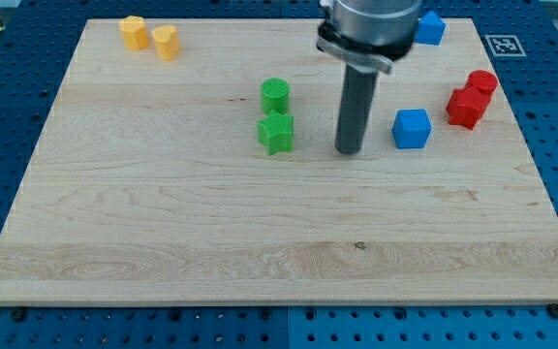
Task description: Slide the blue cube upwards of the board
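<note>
The blue cube [412,128] sits on the wooden board [211,223] at the view's right of centre. My tip [349,150] rests on the board just left of the blue cube, a short gap apart, at about the level of the cube's lower edge. The dark rod rises from the tip to the arm at the view's top.
A second blue block [430,28] lies at the top right, partly behind the arm. Two red blocks [471,100] sit right of the blue cube. A green cylinder [275,95] and green star [275,134] stand left of my tip. Two yellow blocks [149,37] lie top left.
</note>
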### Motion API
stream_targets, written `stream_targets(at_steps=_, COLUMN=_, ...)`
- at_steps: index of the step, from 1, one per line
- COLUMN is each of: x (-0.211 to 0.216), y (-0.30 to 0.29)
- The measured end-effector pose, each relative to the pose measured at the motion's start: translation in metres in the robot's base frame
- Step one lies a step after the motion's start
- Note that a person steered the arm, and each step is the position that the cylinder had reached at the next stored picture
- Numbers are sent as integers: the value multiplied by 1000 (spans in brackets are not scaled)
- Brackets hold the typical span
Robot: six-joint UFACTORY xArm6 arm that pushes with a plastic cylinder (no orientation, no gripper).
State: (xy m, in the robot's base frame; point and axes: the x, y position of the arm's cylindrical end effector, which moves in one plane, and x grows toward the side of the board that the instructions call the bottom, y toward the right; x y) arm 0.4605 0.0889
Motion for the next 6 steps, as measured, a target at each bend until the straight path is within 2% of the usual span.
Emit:
stream_targets(at_steps=1, x=22, y=25)
stream_targets(at_steps=2, x=22, y=27)
stream_targets(at_steps=4, x=22, y=72)
stream_targets(at_steps=6, x=-33, y=72)
